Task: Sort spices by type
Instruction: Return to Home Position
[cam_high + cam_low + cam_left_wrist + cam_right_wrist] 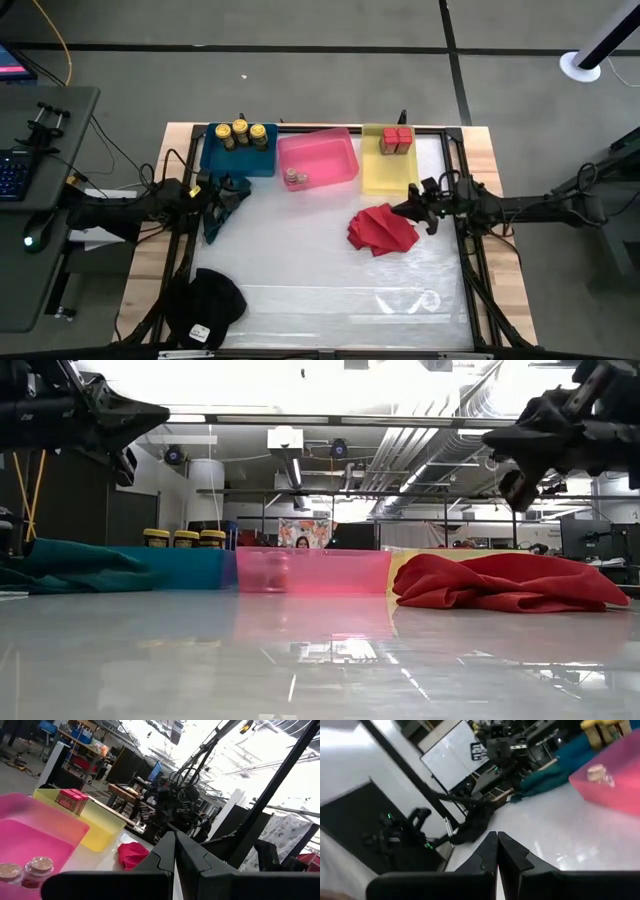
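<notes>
Left tool [230, 193] clenched empty over rumpled teal cloth [216, 222], right tool [405, 208] clenched empty beside crumpled red cloth [382, 230], glossy table [330, 280], spices well beyond both tools, round yellow-lidded jars [245, 133] in blue bin [215, 162], small pale jars [293, 178] in pink bin [335, 165], boxy red tins [396, 140] in yellow bin [385, 178]

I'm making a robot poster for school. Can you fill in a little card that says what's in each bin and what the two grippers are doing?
Blue bin: three yellow-lidded jars
Pink bin: two small pale jars
Yellow bin: red tins
Outside the bins: red cloth, teal cloth
Left gripper: shut, empty, up off the table by the teal cloth
Right gripper: shut, empty, up off the table by the red cloth
</notes>
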Controlling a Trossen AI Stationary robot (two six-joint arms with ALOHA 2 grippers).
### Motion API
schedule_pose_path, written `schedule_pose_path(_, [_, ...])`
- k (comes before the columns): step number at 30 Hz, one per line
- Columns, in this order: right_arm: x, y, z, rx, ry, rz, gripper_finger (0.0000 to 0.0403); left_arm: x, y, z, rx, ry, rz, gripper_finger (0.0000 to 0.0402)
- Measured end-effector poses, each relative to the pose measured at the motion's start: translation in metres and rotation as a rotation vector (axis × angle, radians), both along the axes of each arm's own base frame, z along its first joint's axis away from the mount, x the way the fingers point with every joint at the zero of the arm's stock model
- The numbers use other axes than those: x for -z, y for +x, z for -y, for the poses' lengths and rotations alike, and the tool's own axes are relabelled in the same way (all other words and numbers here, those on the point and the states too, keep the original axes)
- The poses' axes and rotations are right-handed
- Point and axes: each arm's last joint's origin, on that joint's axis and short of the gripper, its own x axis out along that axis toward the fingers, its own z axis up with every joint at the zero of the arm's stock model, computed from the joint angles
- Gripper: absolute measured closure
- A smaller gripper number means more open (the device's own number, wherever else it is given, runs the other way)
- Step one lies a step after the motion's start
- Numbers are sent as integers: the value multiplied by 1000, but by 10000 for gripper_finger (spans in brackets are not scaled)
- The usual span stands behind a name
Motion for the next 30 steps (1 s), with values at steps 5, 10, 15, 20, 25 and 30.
schedule_pose_path(5, [-3,0,-3,29,-136,38,403,0,0,0,1,0,-4,401])
schedule_pose_path(10, [9,1,-2,75,-254,-71,403,1,0,0,2,-1,-14,401])
schedule_pose_path(15, [25,-2,-2,48,-296,-232,403,2,0,0,3,-1,-20,401])
schedule_pose_path(20, [38,-6,-2,24,-282,-377,402,2,0,0,3,-1,-20,401])
schedule_pose_path(25, [46,-10,-3,9,-273,-471,402,2,0,0,3,-1,-20,401])
schedule_pose_path(30, [34,-16,-3,34,-286,-354,402,2,0,0,4,-1,-20,401])
